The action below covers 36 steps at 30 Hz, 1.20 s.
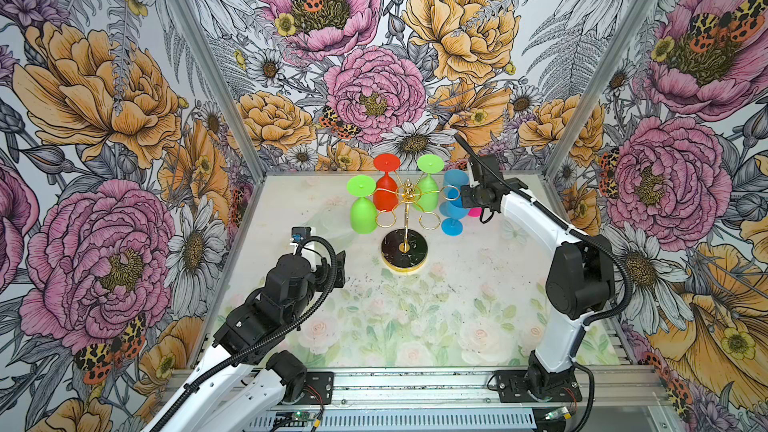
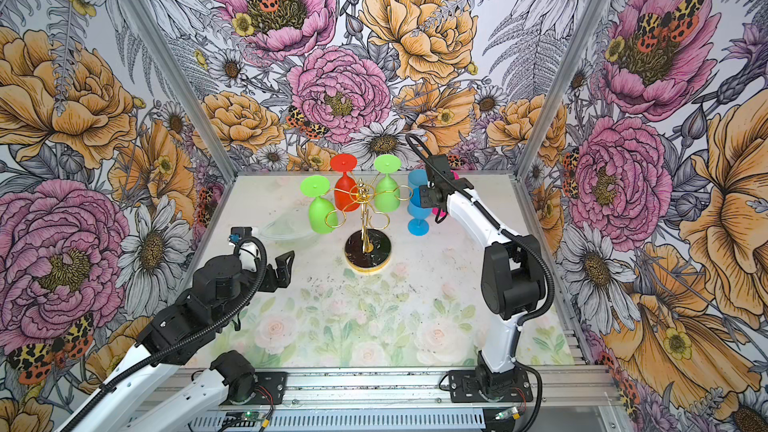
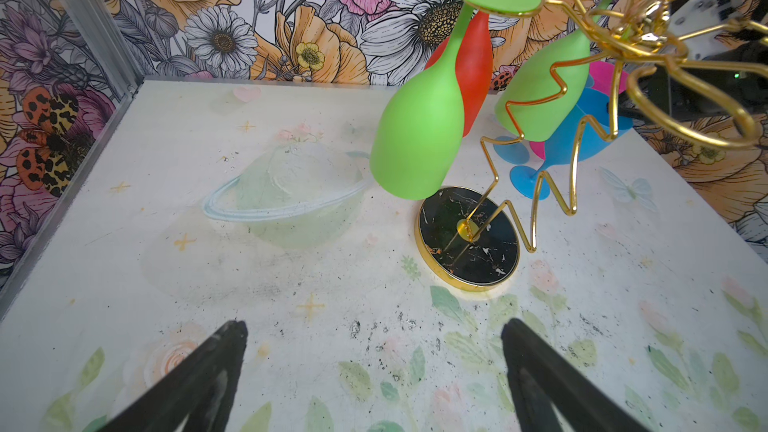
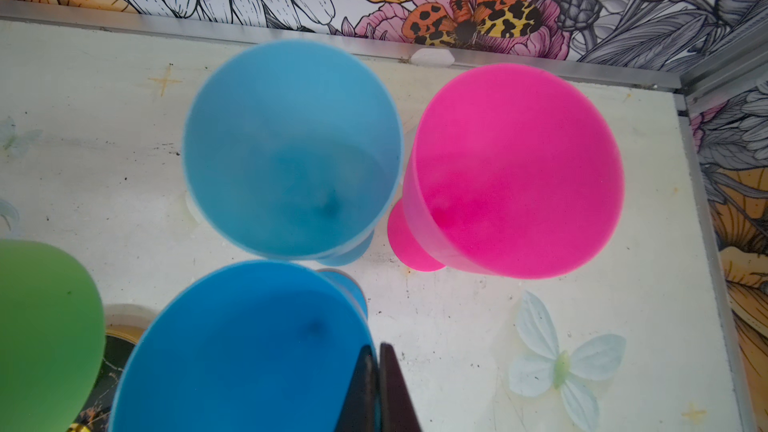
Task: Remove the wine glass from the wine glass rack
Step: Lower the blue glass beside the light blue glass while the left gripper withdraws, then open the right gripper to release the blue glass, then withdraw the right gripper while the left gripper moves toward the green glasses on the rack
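Observation:
The gold wire wine glass rack (image 1: 409, 192) stands mid-table on a round black base (image 3: 467, 238). Three wine glasses hang upside down from its loops: a green one (image 1: 363, 213), a red one (image 1: 385, 195) and another green one (image 1: 429, 193). Just right of the rack a blue wine glass (image 4: 249, 351) is upright and off the rack. My right gripper (image 4: 377, 347) is shut on its rim, one finger inside the bowl and one outside. My left gripper (image 3: 374, 326) hangs open over bare table, in front and to the left of the rack, holding nothing.
A second blue glass (image 4: 291, 147) and a pink glass (image 4: 515, 168) stand upright close behind the held one, near the back right corner. The metal frame rail (image 4: 540, 64) and floral walls close off the table's edges.

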Available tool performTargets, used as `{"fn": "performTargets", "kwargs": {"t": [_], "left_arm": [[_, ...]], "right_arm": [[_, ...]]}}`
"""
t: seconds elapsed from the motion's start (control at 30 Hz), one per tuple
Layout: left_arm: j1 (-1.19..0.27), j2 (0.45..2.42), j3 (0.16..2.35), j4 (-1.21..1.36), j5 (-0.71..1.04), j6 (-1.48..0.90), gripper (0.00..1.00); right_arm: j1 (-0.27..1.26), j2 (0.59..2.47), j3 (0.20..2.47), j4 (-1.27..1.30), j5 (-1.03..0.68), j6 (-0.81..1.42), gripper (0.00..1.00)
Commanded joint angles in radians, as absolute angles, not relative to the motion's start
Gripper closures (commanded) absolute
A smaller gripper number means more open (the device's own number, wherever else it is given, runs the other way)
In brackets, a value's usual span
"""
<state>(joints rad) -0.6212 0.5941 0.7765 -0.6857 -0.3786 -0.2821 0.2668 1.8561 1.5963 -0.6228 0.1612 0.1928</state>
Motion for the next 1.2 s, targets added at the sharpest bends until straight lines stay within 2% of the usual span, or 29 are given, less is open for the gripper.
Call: {"fn": "performTargets", "kwargs": {"t": [0.0,0.13,0.3,0.53,0.8,0.9,1.17], "left_arm": [[-0.61,0.584,0.769,-0.704,-0.355,-0.285,0.03],[-0.609,0.584,0.771,-0.71,-0.353,-0.286,0.03],[-0.607,0.584,0.775,-0.714,-0.351,-0.285,0.03],[-0.596,0.598,0.79,-0.714,-0.34,-0.285,0.02],[-0.51,0.696,0.874,-0.713,-0.248,-0.288,0.02],[-0.455,0.742,0.922,-0.71,-0.187,-0.289,0.03],[-0.267,0.861,1.055,-0.663,0.038,-0.33,0.06]], "right_arm": [[0.259,1.867,1.626,-0.604,0.164,0.208,0.91],[0.258,1.863,1.629,-0.605,0.164,0.213,0.84],[0.256,1.855,1.635,-0.604,0.169,0.216,0.82],[0.254,1.803,1.636,-0.608,0.159,0.221,0.69],[0.251,1.643,1.597,-0.626,0.131,0.228,0.31],[0.246,1.57,1.559,-0.63,0.107,0.238,0.21],[0.23,1.367,1.406,-0.631,-0.033,0.271,0.18]]}}
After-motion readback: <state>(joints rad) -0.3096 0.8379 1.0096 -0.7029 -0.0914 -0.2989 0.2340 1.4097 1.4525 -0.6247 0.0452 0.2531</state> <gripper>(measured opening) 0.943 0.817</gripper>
